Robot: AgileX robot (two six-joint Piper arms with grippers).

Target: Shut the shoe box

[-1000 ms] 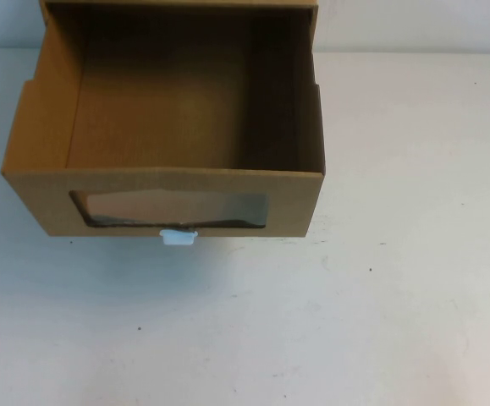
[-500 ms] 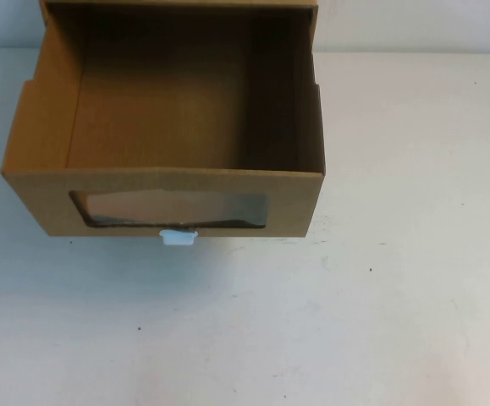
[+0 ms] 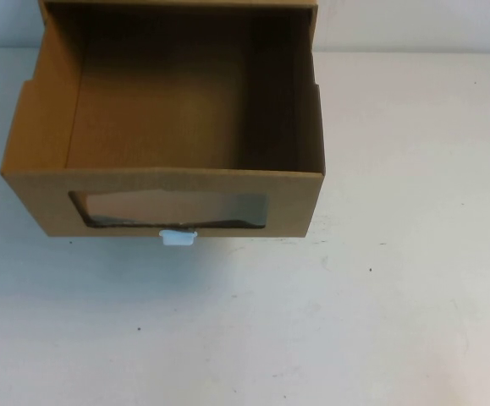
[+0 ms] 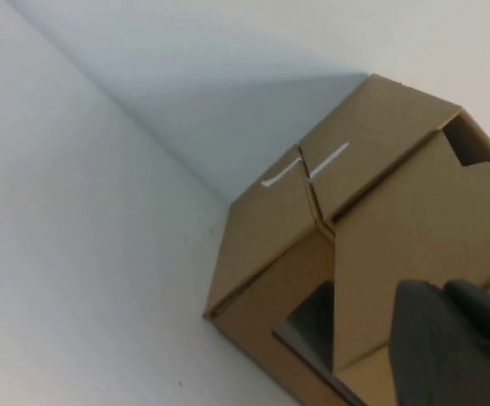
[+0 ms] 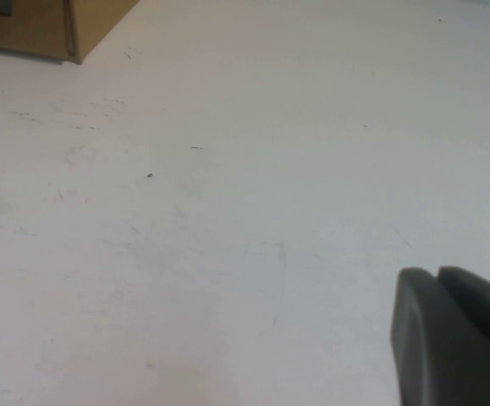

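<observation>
- Shoe box (image 3: 164, 152) sits pulled open on the white table (image 3: 380, 321), its drawer showing only bare cardboard inside; the front panel carries a clear window (image 3: 173, 209) with a small white tab (image 3: 178, 238) just below it.
- Left gripper (image 4: 452, 342) hangs close beside the box's outer sleeve; it is closed.
- Right gripper (image 5: 452, 334) hovers over bare table, well apart from the box corner (image 5: 50, 25), grasping nothing visible; it is closed.
</observation>
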